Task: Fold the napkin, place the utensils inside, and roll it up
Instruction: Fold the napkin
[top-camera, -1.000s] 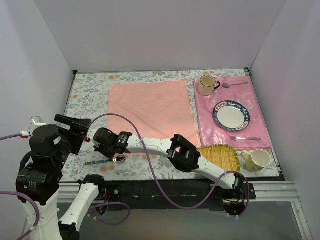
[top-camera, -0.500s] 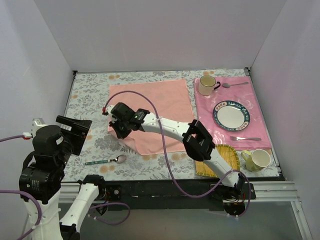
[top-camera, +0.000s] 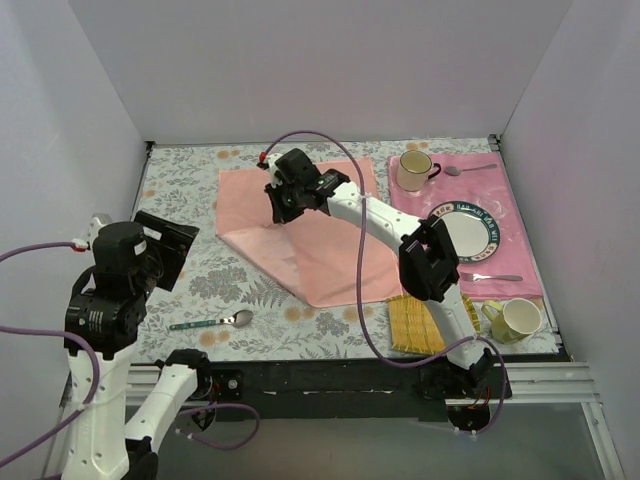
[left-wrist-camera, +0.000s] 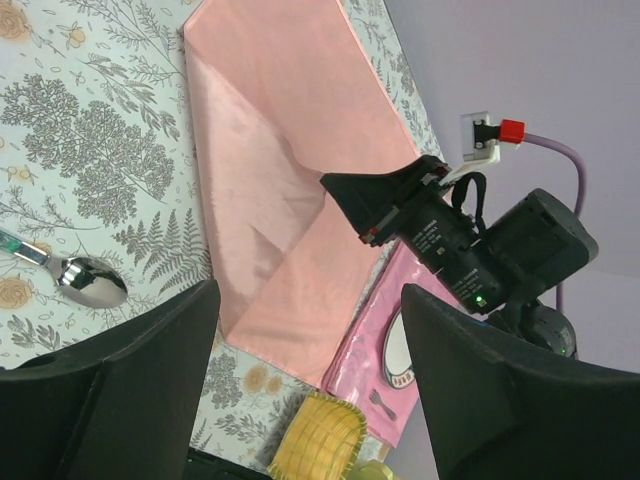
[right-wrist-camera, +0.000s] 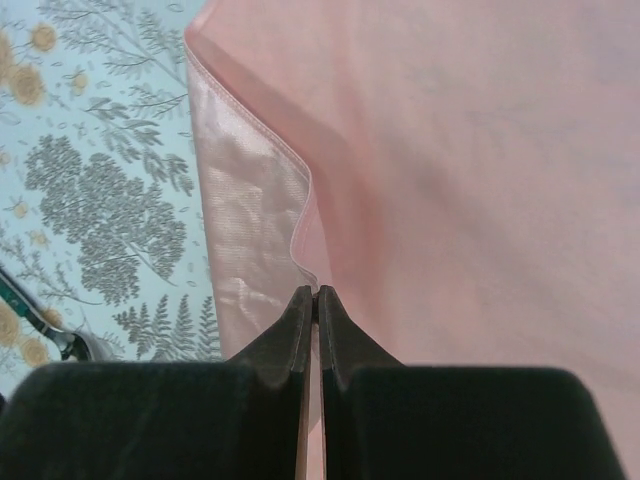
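Napkin part-folded, right pincer pinching the edge

The glossy salmon napkin (top-camera: 325, 250) lies mid-table (top-camera: 180, 190), its near-left corner doubled over on a diagonal so the shinier side shows. The right gripper (right-wrist-camera: 316, 300) is clamped tight on that cloth edge. The left gripper (left-wrist-camera: 310, 295) hangs wide open off to the left, holding nothing. The teal-handled spoon (top-camera: 215, 322) lies near the front, apart from the napkin. The right arm (top-camera: 380, 225) crosses the napkin and hides a strip of it, and the pink placemat (top-camera: 415, 255) lies just beside it.

Two white arms (top-camera: 375, 222), black joints (top-camera: 432, 262), purple cables (top-camera: 310, 134).
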